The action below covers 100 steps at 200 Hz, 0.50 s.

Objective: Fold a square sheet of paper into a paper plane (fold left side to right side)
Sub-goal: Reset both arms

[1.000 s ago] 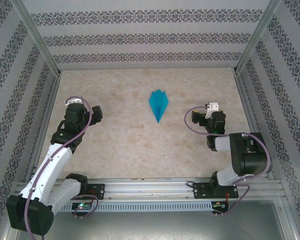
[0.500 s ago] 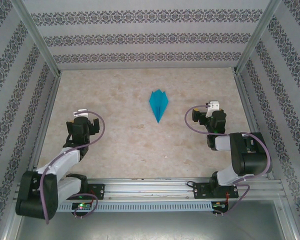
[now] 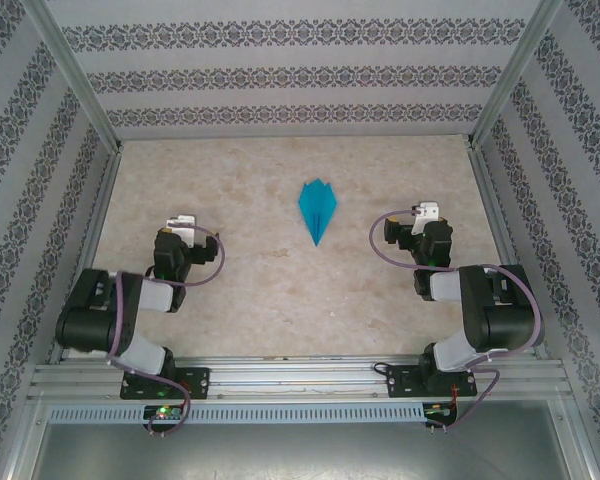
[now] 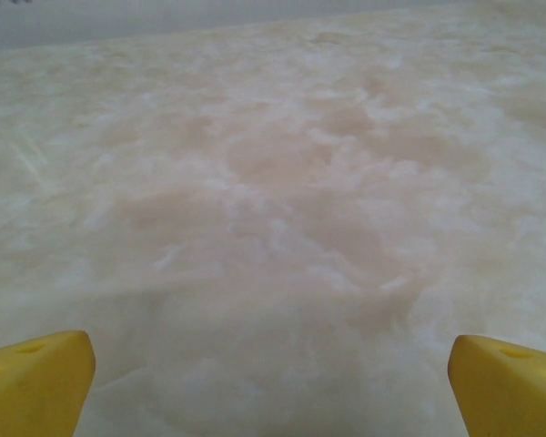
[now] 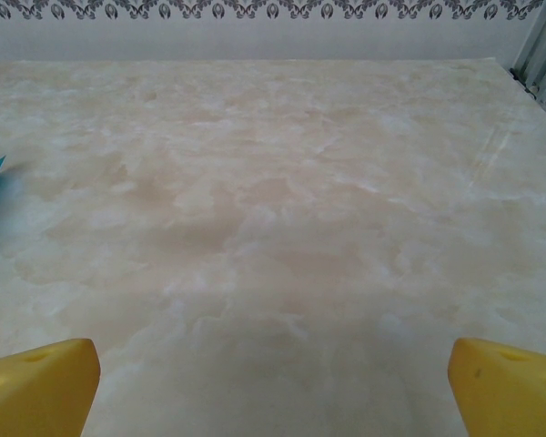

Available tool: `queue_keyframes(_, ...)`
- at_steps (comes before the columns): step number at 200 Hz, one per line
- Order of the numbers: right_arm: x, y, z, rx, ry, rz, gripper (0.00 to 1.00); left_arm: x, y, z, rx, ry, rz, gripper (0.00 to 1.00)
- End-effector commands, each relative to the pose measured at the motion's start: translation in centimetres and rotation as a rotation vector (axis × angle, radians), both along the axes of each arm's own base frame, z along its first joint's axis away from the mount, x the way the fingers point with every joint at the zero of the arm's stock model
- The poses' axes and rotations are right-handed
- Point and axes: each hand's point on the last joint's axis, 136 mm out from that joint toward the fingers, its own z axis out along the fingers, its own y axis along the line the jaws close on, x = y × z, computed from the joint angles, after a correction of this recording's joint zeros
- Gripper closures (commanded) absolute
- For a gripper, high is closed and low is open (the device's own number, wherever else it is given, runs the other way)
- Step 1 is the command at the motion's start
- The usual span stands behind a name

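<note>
Your plane lies on the table. The left jaws stand spread and empty left of the plane; the right jaws, likewise spread, right of it.

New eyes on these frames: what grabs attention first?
The teal paper plane lies in the middle of the pale marbled table, nose toward the arms. The left claw and right claw sit open and empty to either side, apart from it.
</note>
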Motion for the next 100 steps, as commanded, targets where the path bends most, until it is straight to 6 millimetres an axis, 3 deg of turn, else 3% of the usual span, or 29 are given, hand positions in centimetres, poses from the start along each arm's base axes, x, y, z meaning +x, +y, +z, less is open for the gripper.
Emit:
queue_keyframes(1,0.6,-0.1,1.4,0.013,-0.049,-0.012,0.02,0.9,0.4,2.4,-0.016,-0.11,-0.009,0.0)
queue_keyframes(19,0.6,-0.2,1.4,0.012,-0.049,-0.013,0.02,2.3,1.1,2.0,-0.016,-0.071,0.035,0.0)
queue_keyframes(55,0.6,-0.2,1.4,0.012,-0.047,-0.014,0.02,2.2,2.8,1.7,-0.05,-0.037,0.109,0.0)
queue_keyframes(100,0.6,0.0,1.4,0.006,-0.047,-0.008,0.02,2.3,2.3,1.7,-0.045,-0.038,0.078,0.0)
